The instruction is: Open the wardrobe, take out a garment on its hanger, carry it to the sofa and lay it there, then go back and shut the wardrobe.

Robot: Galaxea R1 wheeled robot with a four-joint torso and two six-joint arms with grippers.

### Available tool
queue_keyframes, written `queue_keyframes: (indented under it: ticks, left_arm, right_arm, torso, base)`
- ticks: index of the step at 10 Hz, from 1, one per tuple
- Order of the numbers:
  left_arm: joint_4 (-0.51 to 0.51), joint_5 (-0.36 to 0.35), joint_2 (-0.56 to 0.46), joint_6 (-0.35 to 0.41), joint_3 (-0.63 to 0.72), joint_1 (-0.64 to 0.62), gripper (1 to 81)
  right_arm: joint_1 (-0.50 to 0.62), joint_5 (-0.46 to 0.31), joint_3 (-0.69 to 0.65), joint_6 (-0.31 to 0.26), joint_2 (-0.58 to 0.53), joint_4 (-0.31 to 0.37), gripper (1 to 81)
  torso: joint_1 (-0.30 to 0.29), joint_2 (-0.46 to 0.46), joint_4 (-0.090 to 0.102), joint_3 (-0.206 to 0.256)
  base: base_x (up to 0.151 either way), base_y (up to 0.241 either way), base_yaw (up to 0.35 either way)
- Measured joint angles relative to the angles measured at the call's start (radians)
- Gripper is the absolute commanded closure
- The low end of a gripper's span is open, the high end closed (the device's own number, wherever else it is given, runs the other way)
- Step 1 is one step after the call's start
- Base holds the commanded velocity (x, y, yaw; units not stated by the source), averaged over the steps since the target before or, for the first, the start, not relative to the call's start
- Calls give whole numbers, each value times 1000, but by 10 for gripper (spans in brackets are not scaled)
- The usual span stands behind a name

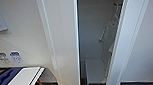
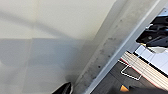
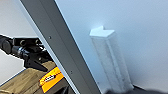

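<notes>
The wardrobe (image 1: 65, 46) is standing partly open across the middle of the head view, its 2 doors parting around a dark gap that is running from the top of the frame to the bottom. Inside that gap, at the upper right of centre, the hanger (image 1: 114, 16) is hooking onto something dark near the top, and the garment (image 1: 106, 41) is hanging straight down from it, its long axis vertical, pale against the shadowed interior. The right-hand door (image 1: 122, 43) is slanting in front of part of it. In the right wrist view a small white handle (image 3: 110, 60) is showing close on the door panel, so the right arm is probably the nearer one to that door, though that is only a judgement. The left pincer is spreading wide open; how far the right one is spreading, and whether either is touching anything, cannot be told.
</notes>
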Motion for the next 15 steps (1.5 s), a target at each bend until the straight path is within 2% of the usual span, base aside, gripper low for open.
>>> queue_keyframes:
  ticks: [4,15]
  left_arm:
    - [0,0,0,0,0,0,10]
    - [3,-34,-44,1,30,29,10]
  right_arm:
    - [-23,10,25,-3,-39,-15,10]
    - [-49,49,28,-12,-52,-37,10]
  torso:
    - [0,0,0,0]
    - [0,0,0,0]
  base:
    - [0,0,0]
    - [0,0,0]
